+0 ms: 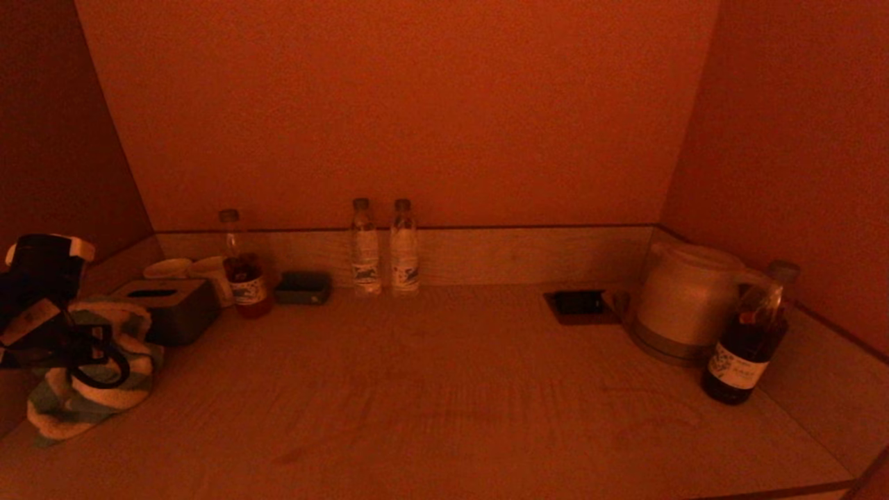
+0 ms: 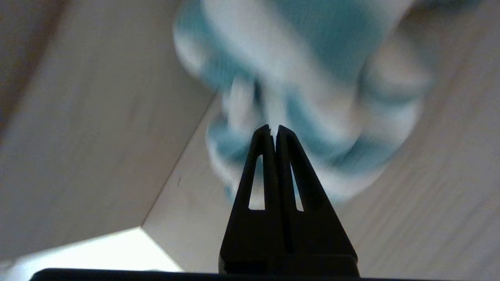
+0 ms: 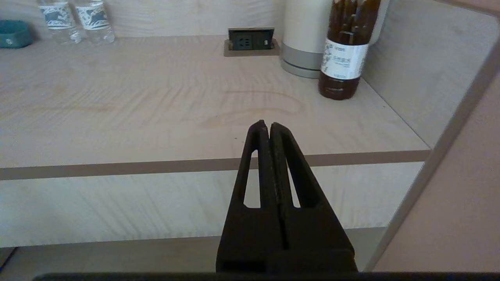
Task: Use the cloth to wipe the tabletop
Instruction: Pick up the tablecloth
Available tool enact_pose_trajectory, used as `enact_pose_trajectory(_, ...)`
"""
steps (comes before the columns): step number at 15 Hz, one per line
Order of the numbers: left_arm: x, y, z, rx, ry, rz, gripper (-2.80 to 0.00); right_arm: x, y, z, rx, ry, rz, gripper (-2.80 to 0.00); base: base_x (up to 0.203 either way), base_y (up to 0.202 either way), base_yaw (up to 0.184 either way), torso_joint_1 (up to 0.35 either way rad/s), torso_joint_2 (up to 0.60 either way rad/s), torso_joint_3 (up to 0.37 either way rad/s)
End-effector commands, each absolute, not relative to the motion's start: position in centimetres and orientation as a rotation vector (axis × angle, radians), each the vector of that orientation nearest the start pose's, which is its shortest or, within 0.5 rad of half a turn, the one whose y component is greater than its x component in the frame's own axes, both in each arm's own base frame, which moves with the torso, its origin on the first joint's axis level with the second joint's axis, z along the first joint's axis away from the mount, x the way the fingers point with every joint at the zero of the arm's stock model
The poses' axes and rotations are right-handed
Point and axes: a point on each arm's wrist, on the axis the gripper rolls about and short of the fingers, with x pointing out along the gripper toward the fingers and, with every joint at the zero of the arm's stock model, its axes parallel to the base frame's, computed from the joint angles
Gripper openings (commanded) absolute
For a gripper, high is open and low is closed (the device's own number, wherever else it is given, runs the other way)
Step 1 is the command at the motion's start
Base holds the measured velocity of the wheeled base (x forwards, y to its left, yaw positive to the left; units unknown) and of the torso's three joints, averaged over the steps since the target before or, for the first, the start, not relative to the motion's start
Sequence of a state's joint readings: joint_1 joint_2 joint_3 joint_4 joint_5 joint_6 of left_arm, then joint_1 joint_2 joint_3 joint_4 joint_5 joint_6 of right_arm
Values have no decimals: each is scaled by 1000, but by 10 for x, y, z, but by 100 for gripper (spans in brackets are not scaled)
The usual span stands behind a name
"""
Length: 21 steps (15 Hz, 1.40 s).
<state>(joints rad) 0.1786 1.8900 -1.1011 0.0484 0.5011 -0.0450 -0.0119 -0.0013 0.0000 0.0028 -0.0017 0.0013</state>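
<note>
While the right gripper [image 3: 269,125] hangs parked in front of the counter's near edge, its black fingers pressed together on nothing, the action is all at the near left corner: the left gripper [image 2: 273,128] is over the soft terry cloth with broad green and white stripes [image 1: 83,389], its fingertips [image 2: 287,136] pinched tight right at the towel's folds, though whether any fabric is caught between them is hard to tell. The cloth lies bunched on the wide pale wood-grain tabletop [image 1: 451,389], just before the grey tissue box [image 1: 173,309]. Further back, two clear water bottles [image 1: 384,246] stand against the rear rim, with a white kettle [image 1: 684,298] and a dark-filled bottle [image 1: 750,340] at the far right.
</note>
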Motion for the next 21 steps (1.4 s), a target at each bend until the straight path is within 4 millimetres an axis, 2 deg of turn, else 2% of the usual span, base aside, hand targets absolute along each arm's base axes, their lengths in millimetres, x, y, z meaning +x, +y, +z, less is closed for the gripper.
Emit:
enact_pose_trajectory(1, 337, 72, 149, 85, 786, 655, -280, -23, 0, 75, 2, 2, -14, -280, 0, 0, 0, 0, 0, 0)
enact_pose_trajectory(7, 344, 71, 163, 10, 726, 574, -280, -23, 0, 75, 2, 2, -14, -280, 0, 0, 0, 0, 0, 0)
enact_pose_trajectory(8, 346, 72, 163, 8, 723, 572, 0, -23, 0, 75, 0, 2, -14, -280, 0, 0, 0, 0, 0, 0)
enact_pose_trajectory(14, 353, 72, 157, -6, 731, 552, 0, -23, 0, 75, 2, 2, -14, -280, 0, 0, 0, 0, 0, 0)
enact_pose_trajectory(21, 372, 85, 122, -45, 804, 602, 0, -23, 0, 75, 0, 2, -14, -280, 0, 0, 0, 0, 0, 0)
